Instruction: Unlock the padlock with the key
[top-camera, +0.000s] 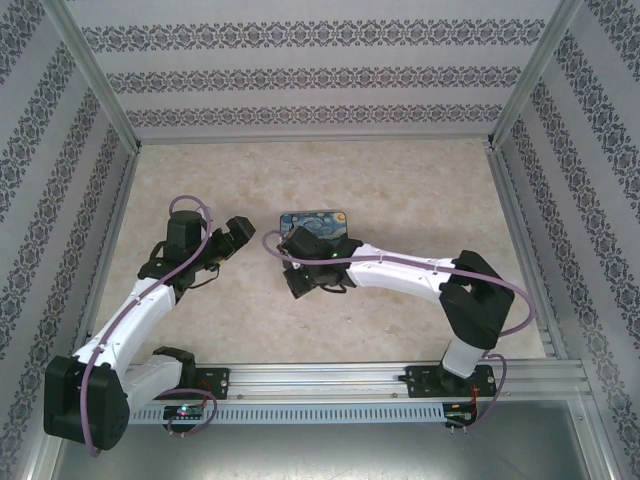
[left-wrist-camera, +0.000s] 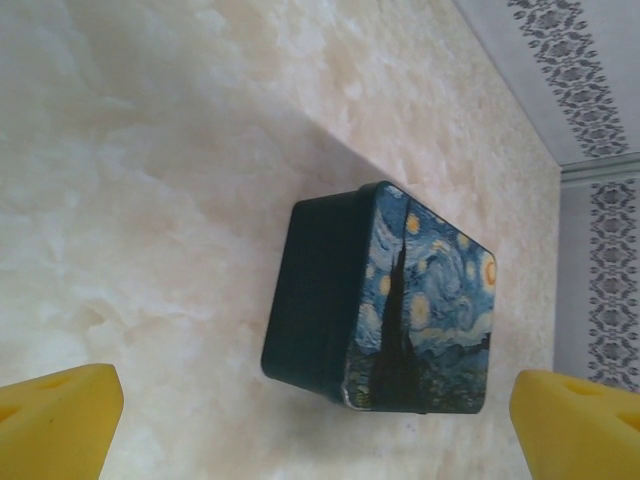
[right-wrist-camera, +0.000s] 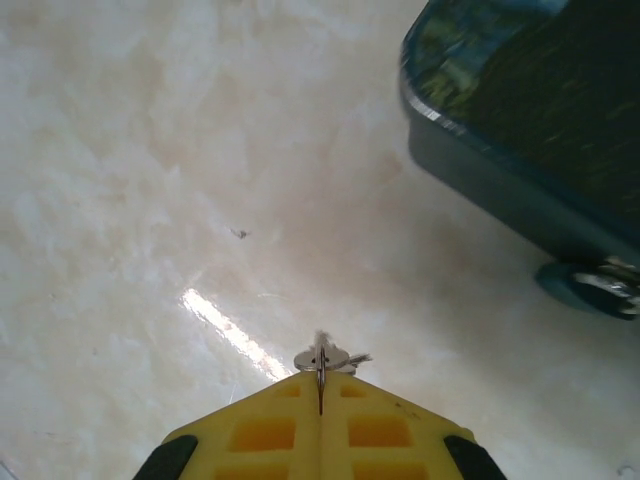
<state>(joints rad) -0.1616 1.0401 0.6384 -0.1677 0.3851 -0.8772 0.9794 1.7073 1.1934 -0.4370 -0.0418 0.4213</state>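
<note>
R fingers (right-wrist-camera: 262, 432) clenched on the key (right-wrist-camera: 322, 358), its end poking fwd past the tips. The padlock (right-wrist-camera: 588, 286) lies on the counter (right-wrist-camera: 130, 180) ahead & off to the right in the wrist view, just beside the painted tin (right-wrist-camera: 520, 130). L fingers (left-wrist-camera: 60, 415) spread wide, empty, facing the tin. R arm looks nearer to me.

The right gripper (right-wrist-camera: 321, 381) was seen closed on the key (right-wrist-camera: 322, 357) — its small metal head was left poking past the yellow fingertips, over the marbled table (right-wrist-camera: 140, 160). The padlock (right-wrist-camera: 588, 287) was seen just beside the painted blue tin (right-wrist-camera: 520, 120), well apart from the key.
</note>
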